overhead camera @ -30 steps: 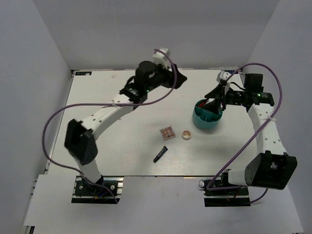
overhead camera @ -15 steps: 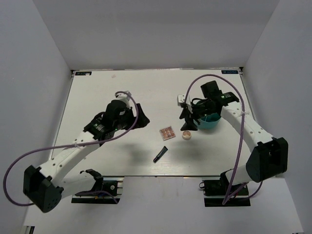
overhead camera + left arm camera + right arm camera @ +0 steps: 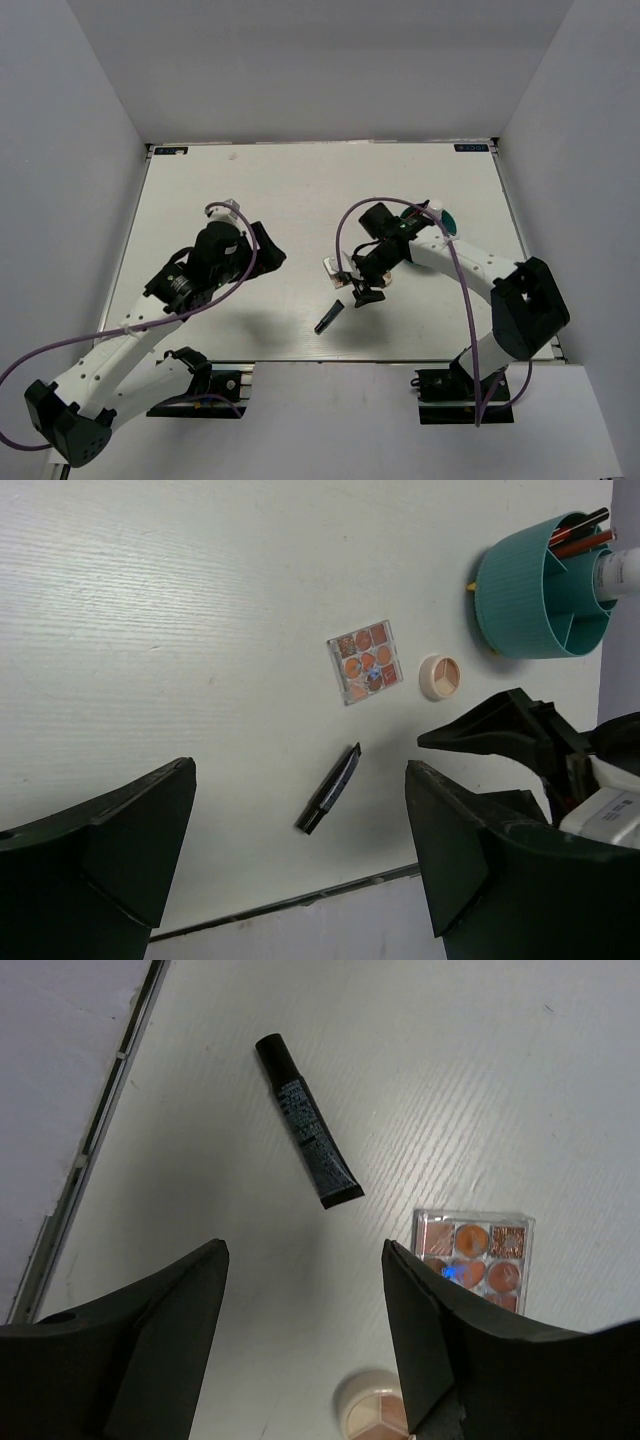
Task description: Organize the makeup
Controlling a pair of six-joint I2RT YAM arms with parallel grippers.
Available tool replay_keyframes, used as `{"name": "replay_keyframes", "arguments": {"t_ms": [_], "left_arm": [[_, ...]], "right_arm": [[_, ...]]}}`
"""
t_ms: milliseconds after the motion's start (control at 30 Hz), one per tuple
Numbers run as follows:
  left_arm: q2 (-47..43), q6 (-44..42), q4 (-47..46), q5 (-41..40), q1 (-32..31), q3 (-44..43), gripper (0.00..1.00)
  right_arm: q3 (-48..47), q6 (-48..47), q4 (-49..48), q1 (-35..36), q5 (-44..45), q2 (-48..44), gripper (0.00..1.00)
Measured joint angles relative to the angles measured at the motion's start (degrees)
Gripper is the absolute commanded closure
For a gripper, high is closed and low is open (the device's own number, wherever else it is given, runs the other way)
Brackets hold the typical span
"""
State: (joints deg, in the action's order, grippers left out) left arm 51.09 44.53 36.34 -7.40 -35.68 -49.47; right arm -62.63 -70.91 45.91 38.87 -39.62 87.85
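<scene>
Progress: three items are stowed, three are left, judging from how things lie.
Stowed: the white bottle (image 3: 622, 572) and two thin reddish pencils (image 3: 578, 528) stand in compartments of the teal cup (image 3: 530, 605).
Outstanding: the square palette (image 3: 364, 661), the round compact (image 3: 441, 676) and the short black tube (image 3: 329, 789) lie loose on the table (image 3: 250, 190).
Item positions: palette and compact sit side by side, just apart, near the cup. The tube lies flat on a diagonal, apart from both.
Left gripper (image 3: 298, 770): jaws spread wide, nothing between them. It hovers left of the loose items.
Right gripper (image 3: 303, 1247): jaws well apart, holding nothing. It hangs above the table between tube and palette.
Probable target: tube or palette; which one cannot be told.
Edges: the tube is the item nearest the table's near edge, with bare surface between them.
Open room: the top view shows no objects on the far and left parts of the table.
Constraint: the right arm lies over the cup, hiding most of it from above.
</scene>
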Motion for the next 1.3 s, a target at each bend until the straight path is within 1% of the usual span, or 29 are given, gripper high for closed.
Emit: {"name": "replay_keyframes", "arguments": {"t_ms": [233,400,633,833,867,967,1033,1100,1300], "left_arm": [[-4.7,2.3,2.7,-1.8,0.0,1.3,0.06],[-5.8,3.7,3.7,-2.1,0.0,3.1,0.06],[-7.0,4.8,4.7,-2.7,0.0,3.8,0.06],[-8.0,5.5,5.2,-2.7,0.0,4.2,0.06],[-8.1,5.6,5.2,-2.7,0.0,4.4,0.06],[-8.3,5.9,5.3,-2.7,0.0,4.7,0.06],[-8.3,5.9,5.4,-2.7,0.0,4.8,0.06],[-8.3,6.0,5.4,-2.7,0.0,4.8,0.06],[-8.6,6.2,5.2,-2.7,0.0,5.1,0.06]], "right_arm": [[0.3,-2.6,-4.2,4.4,2.3,4.6,0.31],[0.3,-2.1,-8.1,7.8,4.6,8.5,0.31],[0.3,-0.1,-12.2,12.0,8.3,12.5,0.34],[0.4,0.5,-14.0,13.6,11.4,13.6,0.42],[0.7,0.6,-14.5,13.8,11.9,13.6,0.46],[1.4,0.9,-14.9,14.0,13.1,13.6,0.51],[1.9,1.0,-15.1,14.1,13.3,13.5,0.53],[2.8,1.0,-15.8,14.1,13.6,12.8,0.55],[7.1,1.4,-19.6,14.6,15.1,9.5,0.66]]}}
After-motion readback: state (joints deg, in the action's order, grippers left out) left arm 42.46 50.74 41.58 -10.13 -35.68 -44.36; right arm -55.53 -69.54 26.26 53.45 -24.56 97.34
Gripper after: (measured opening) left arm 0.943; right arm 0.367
